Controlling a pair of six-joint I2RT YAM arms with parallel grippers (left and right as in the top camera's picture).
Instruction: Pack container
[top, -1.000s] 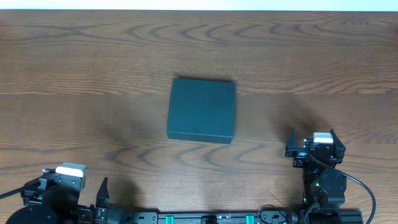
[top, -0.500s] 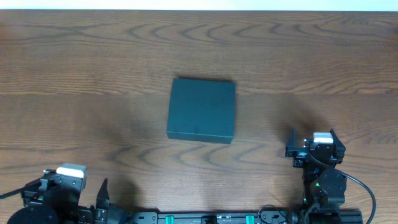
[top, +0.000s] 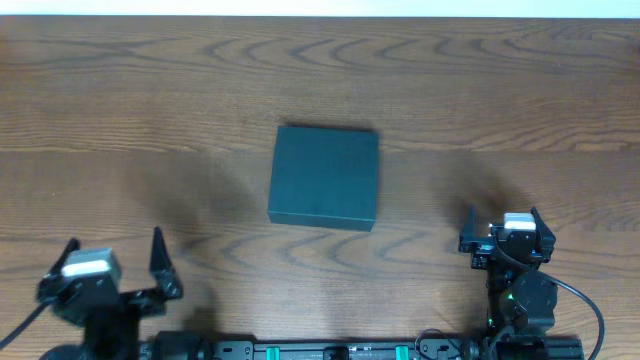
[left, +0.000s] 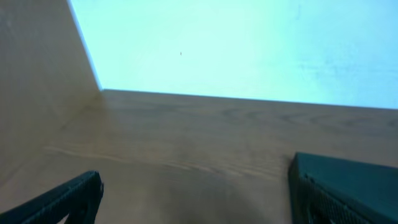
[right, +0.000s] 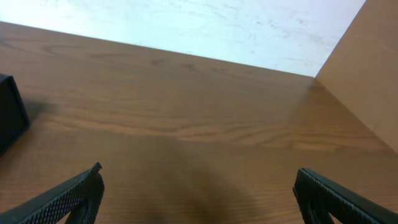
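Note:
The container (top: 324, 178) is a dark teal box with its lid shut, lying flat at the middle of the wooden table. My left gripper (top: 113, 252) is open and empty near the front left edge, well short of the box. In the left wrist view (left: 199, 208) the container's corner (left: 364, 174) shows at the right, behind one finger. My right gripper (top: 501, 225) is open and empty at the front right, to the right of the box. In the right wrist view (right: 199, 199) a box edge (right: 9, 115) shows at far left.
The wooden table (top: 150, 110) carries nothing else in view. A pale wall (top: 320, 6) runs along its far edge. The arm bases and a black rail (top: 330, 350) sit along the front edge.
My left gripper has moved forward from the front edge and both its open fingers now show. The right arm and the container have not moved.

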